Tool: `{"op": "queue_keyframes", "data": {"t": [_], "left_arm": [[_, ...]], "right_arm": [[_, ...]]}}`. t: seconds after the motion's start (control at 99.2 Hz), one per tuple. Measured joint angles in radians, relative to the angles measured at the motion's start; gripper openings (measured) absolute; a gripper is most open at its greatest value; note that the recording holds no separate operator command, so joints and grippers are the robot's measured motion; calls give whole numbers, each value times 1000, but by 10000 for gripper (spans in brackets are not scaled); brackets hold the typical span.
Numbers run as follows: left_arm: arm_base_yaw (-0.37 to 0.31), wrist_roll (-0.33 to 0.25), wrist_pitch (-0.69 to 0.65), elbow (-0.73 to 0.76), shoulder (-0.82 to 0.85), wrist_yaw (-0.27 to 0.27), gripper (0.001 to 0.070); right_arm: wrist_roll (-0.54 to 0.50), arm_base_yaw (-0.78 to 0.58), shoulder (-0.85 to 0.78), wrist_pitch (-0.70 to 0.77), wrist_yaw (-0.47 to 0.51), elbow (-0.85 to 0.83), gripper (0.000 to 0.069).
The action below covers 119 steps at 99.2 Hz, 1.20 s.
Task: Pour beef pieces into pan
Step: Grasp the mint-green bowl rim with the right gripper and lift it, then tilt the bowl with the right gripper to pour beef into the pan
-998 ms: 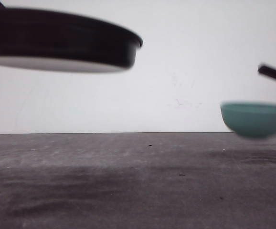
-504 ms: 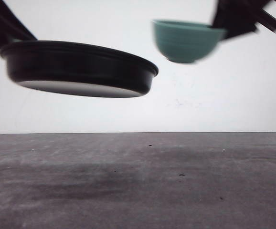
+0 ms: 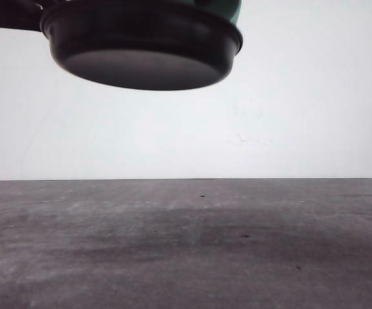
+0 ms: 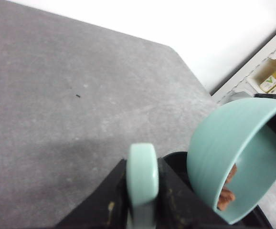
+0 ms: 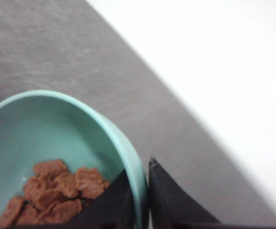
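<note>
The left end effector (image 4: 143, 210) is clamping the pan (image 3: 144, 45) by its mint handle (image 4: 143, 179) high above the surface (image 3: 186, 244), while the right end effector (image 5: 137, 200) is pinching the rim of the tilted teal bowl (image 4: 233, 157), its beef pieces (image 5: 57, 193) sitting inside, over the pan.

Pan (image 3: 144, 45) risen from mid-height to the upper edge of the front view, underside now showing. Teal bowl (image 4: 233, 157) brought from low on the right, across and up, now tipped over the pan's rim, beef pieces (image 5: 52, 191) sliding toward its lower lip.
</note>
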State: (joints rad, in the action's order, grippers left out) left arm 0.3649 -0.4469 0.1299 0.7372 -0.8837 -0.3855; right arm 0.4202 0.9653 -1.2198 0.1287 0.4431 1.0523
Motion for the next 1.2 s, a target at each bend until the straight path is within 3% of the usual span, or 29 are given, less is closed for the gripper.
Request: {"op": "queue_keyframes", "data": {"t": [0.131, 0.252, 0.645, 0.847, 1.2], "left_arm": [[0, -18, 2, 0, 0, -3, 52], [0, -23, 8, 8, 0, -7, 52], [0, -50, 8, 13, 0, -47, 52], [0, -63, 9, 13, 0, -56, 52], [0, -66, 9, 13, 0, -59, 52]], "right_arm": [[241, 98, 0, -105, 157, 0, 22], [442, 157, 0, -182, 231, 0, 22], [973, 245, 0, -296, 248, 0, 21], [1125, 267, 0, -314, 246, 0, 21], [1163, 279, 0, -381, 247, 0, 20]]}}
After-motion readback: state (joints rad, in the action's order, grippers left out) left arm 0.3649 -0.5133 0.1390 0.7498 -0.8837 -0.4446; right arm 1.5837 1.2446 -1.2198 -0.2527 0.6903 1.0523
